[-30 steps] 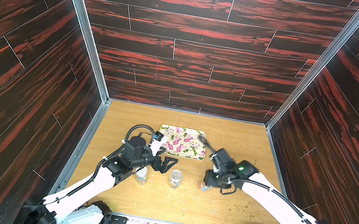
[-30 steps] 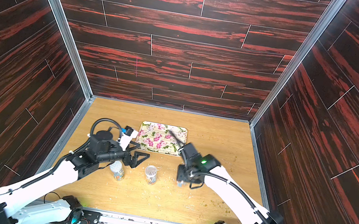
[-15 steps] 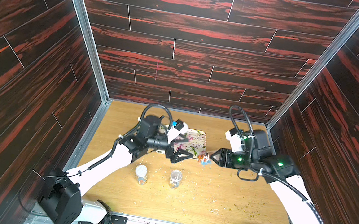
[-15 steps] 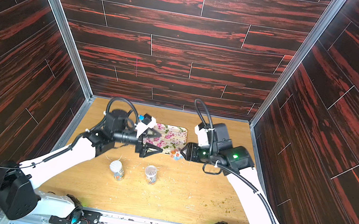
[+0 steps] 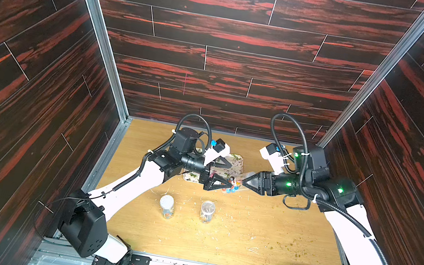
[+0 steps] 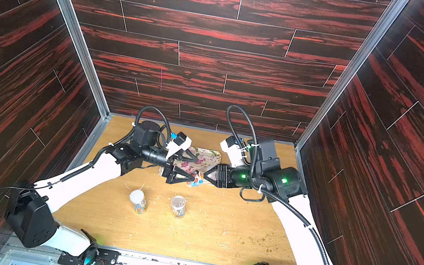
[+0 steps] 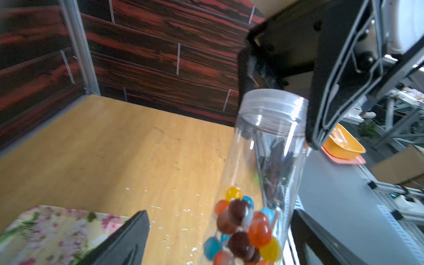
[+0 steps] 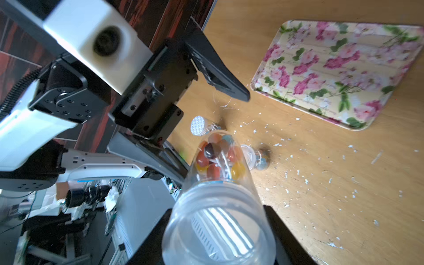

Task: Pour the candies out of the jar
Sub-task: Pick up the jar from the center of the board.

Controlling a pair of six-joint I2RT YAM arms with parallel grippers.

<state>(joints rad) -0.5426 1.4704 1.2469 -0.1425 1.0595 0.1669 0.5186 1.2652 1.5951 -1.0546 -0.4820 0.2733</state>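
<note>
The clear jar (image 8: 218,197) is tilted candy end down in the air beside the tray, with my right gripper (image 8: 218,241) shut on its threaded end (image 7: 270,107). The candies (image 7: 243,229), round balls in red, brown, blue and yellow on thin white sticks, sit bunched at the jar's other end (image 8: 218,158). My left gripper (image 7: 220,215) is open, one finger on each side of that candy end without touching it. In both top views the grippers face each other, left (image 5: 229,176) and right (image 5: 247,182), with the candies (image 6: 195,179) between them.
The flowered tray (image 8: 332,68) lies on the wooden table behind the grippers (image 5: 238,161). Two small jars stand nearer the front: one with a white perforated lid (image 5: 166,205), one clear (image 5: 207,210). Pale crumbs litter the table.
Over the last second both arms rose from beside the small jars and swung back to the tray. The right gripper now holds the jar tilted there, and the open left gripper straddles its candy end.
</note>
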